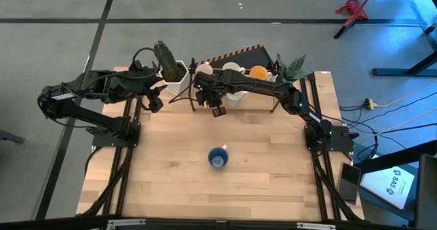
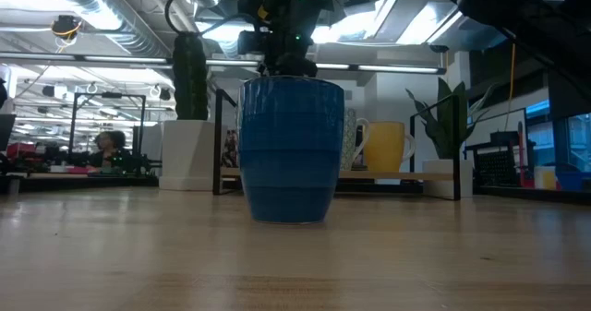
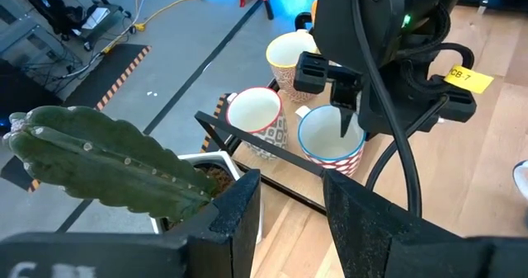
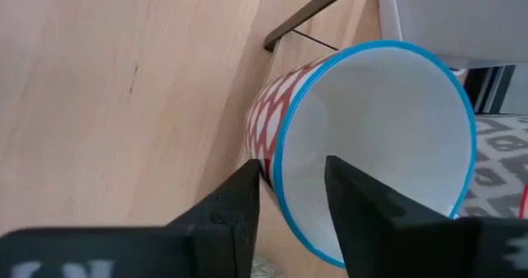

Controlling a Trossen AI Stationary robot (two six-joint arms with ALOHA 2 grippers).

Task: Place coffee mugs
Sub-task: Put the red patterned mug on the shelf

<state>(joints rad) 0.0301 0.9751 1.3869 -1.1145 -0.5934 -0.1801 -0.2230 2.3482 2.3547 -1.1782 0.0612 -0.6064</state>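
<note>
From above, we noted the blue mug [image 1: 218,157] alone mid-table, other mugs [image 1: 232,72] along the far edge. The right gripper's [image 4: 290,197] parted fingers straddled a blue-rimmed mug's [image 4: 371,138] wall; the left gripper [image 3: 290,208], open, waited beside the cactus [image 3: 99,158].

A cactus [image 3: 107,167] in a white pot [image 1: 176,76] stands near a leafy plant [image 1: 292,67].

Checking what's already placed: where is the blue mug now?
In the high view the blue mug stands alone mid-table, nearer the front edge, apart from the other mugs at the back.
</note>
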